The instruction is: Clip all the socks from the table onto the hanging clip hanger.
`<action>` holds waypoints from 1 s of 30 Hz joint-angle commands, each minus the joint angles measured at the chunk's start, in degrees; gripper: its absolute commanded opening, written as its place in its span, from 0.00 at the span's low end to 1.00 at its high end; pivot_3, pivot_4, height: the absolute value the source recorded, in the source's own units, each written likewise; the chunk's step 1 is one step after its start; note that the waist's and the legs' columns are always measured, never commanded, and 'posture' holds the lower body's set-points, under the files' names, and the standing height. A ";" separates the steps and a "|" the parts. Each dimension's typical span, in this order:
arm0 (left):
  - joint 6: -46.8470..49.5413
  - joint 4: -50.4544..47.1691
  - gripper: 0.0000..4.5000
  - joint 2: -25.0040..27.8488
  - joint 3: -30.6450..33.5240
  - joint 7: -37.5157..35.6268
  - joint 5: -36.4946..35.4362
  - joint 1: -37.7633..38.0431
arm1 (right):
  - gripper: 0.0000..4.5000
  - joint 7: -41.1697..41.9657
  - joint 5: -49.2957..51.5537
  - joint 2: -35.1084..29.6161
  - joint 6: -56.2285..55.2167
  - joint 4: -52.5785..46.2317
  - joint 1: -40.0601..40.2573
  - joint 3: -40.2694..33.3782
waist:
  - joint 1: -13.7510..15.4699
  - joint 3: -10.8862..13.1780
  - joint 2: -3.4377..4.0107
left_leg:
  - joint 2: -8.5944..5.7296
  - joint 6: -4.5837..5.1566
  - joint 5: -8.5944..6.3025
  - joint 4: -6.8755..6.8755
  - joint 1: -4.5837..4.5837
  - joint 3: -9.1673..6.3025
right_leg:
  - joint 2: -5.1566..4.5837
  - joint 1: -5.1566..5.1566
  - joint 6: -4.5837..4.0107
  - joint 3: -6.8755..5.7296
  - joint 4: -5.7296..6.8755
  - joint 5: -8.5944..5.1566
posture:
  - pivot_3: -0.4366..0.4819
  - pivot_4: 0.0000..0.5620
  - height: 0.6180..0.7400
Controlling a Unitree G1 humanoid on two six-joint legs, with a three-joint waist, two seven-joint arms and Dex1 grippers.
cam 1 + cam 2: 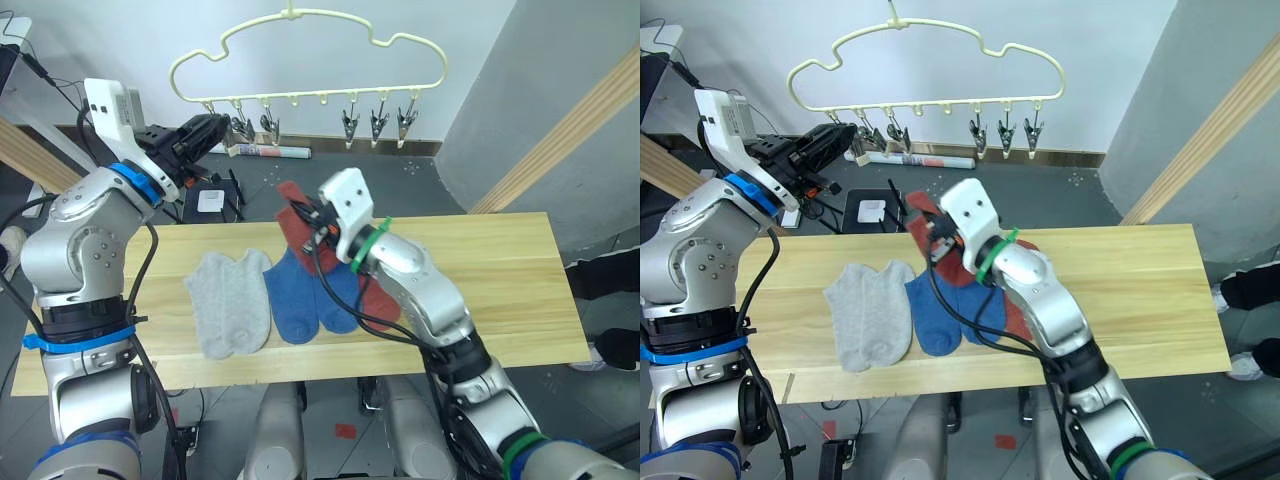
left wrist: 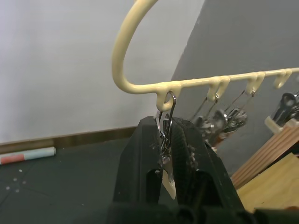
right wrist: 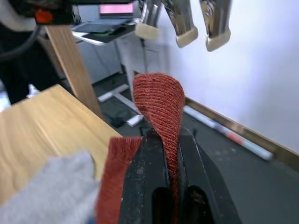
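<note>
The pale yellow clip hanger [image 1: 308,45] hangs beyond the table [image 1: 500,290], with a row of metal clips [image 1: 350,125] on its bottom bar. My left gripper [image 1: 220,124] is shut on the leftmost clip [image 2: 164,144], raised at the hanger's left end. Above the table's middle, my right gripper [image 3: 169,135] is shut on a rust red sock [image 3: 159,100], held up below the clips. Two light grey socks [image 1: 230,300] and two blue socks [image 1: 305,300] lie flat on the table. Another rust red sock [image 1: 380,298] lies partly hidden under my right arm.
A slanted wooden rail [image 1: 570,125] runs past the table's far right corner, and another [image 1: 30,155] stands at the left. On the dark floor beyond the table lie a paper roll [image 1: 272,151] and a small device with cables [image 1: 210,200].
</note>
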 commanded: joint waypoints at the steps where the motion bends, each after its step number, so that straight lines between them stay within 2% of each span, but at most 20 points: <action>1: 1.51 -1.29 0.03 1.34 2.31 -0.47 -2.83 -2.26 | 0.00 0.77 -0.26 2.91 -3.63 5.85 -3.14 0.41 | 0.43 0.00 0.00 | 0.00 0.00 0.00 0.02 -0.04 -0.05 | -0.01 0.00 -0.01 -0.08 -0.01 0.00 | 0.51 0.80 1.00; 6: 3.70 -1.80 0.03 1.47 2.16 -0.68 -4.11 -2.64 | 0.00 0.77 -0.67 7.45 -9.58 17.38 -9.77 -1.11 | 0.72 0.01 0.01 | 0.05 -0.01 0.01 0.09 -0.19 -0.24 | -0.02 -0.01 -0.11 -0.43 0.00 0.06 | 0.52 0.79 1.00; 15: 6.31 -3.73 0.03 0.45 2.61 1.08 -6.40 -2.34 | 0.00 0.25 1.29 12.11 -19.48 32.11 -18.06 -5.61 | 0.94 0.01 0.01 | 0.08 -0.01 0.01 0.45 -0.42 -0.46 | -0.04 -0.01 -0.32 -0.70 0.06 0.19 | 0.54 0.77 1.00; 20: 6.77 -5.38 0.03 -1.34 2.68 3.23 -7.51 -2.01 | 0.00 1.10 2.21 13.26 -22.07 35.31 -19.85 -5.99 | 0.99 0.01 0.01 | 0.07 -0.01 0.00 0.57 -0.50 -0.56 | -0.04 -0.01 -0.33 -0.77 0.12 0.19 | 0.55 0.76 1.00; 30: 7.58 -7.83 0.03 -4.52 2.55 6.18 -9.11 -1.38 | 0.00 2.73 3.20 13.53 -22.83 33.79 -18.51 -4.68 | 1.07 0.01 0.01 | 0.05 0.00 0.00 0.75 -0.64 -0.71 | -0.05 -0.02 -0.35 -0.83 0.24 0.21 | 0.54 0.76 1.00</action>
